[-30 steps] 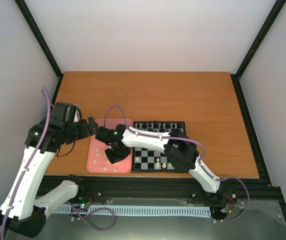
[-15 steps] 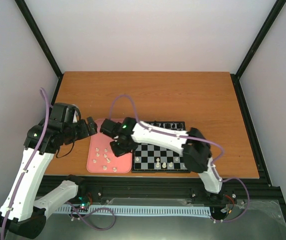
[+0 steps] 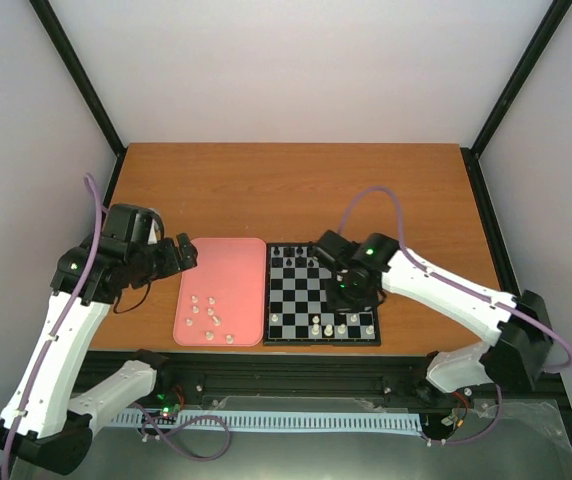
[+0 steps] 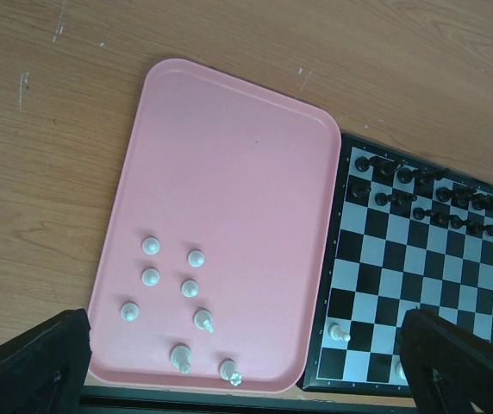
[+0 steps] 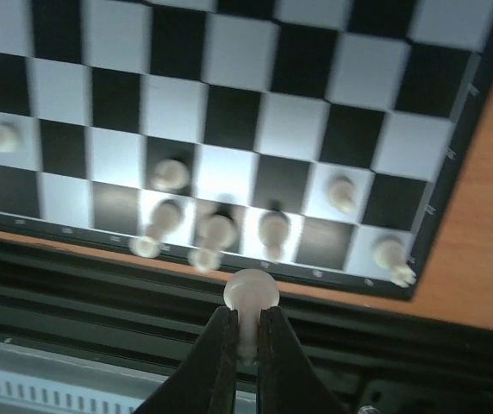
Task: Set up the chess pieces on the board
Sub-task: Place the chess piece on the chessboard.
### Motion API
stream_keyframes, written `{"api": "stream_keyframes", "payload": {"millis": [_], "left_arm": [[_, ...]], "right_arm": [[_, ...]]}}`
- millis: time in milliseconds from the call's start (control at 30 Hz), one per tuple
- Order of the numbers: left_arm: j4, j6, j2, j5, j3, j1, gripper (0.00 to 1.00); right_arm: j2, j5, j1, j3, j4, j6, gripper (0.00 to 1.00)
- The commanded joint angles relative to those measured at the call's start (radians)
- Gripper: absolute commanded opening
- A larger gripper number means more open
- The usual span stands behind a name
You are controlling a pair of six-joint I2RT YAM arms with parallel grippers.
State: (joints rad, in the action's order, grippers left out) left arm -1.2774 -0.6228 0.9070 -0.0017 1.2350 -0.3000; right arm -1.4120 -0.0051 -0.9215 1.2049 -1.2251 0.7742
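The right gripper [image 3: 346, 290] is hanging over the right half of the board [image 3: 306, 296], toward its near edge, and its jaws are pinching a cream knight [image 5: 251, 293] by the stem, leaving the round base showing beyond the two dark fingertips [image 5: 219, 345]. In the right wrist view the knight is sitting sharp against the blurred squares below, so it is being held above the board rather than standing on it. The board is lying on the wooden table [image 3: 296, 190] close to the table's near edge, with its left side just beside the right side of the pink tray [image 3: 228, 262]. Black pieces [image 3: 301, 262] are standing in the two rows along the board's far edge, though the right wrist is hiding the right end of those rows in the top view. Several cream pieces on the board [image 3: 328, 326] are occupying the two rows along its near edge, most of them toward the near right corner and one standing alone near the near left corner. Eight cream pieces on the tray [image 4: 190, 287] are gathering in a loose cluster at the tray's near left corner, some upright and a couple lying tilted. The left gripper [image 3: 181, 253] is hovering at the far left corner of the tray, its fingers [image 4: 40, 358] spreading wide apart and gripping nothing, with the tray and board showing between them
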Motion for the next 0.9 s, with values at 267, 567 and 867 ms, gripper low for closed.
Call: {"api": "stream_keyframes", "payload": {"millis": [267, 567, 867], "left_arm": [[0.035, 0.029, 0.028, 0.031, 0.008, 0.001, 1.0], [0.036, 0.028, 0.035, 0.027, 0.009, 0.001, 1.0], [0.036, 0.028, 0.038, 0.022, 0.004, 0.001, 1.0]], "right_arm": [[0.102, -0.077, 0.111, -0.218, 0.042, 0.04, 0.03], [0.076, -0.096, 0.131, -0.28, 0.113, 0.021, 0.03], [0.046, -0.083, 0.133, -0.325, 0.161, 0.025, 0.04]]}}
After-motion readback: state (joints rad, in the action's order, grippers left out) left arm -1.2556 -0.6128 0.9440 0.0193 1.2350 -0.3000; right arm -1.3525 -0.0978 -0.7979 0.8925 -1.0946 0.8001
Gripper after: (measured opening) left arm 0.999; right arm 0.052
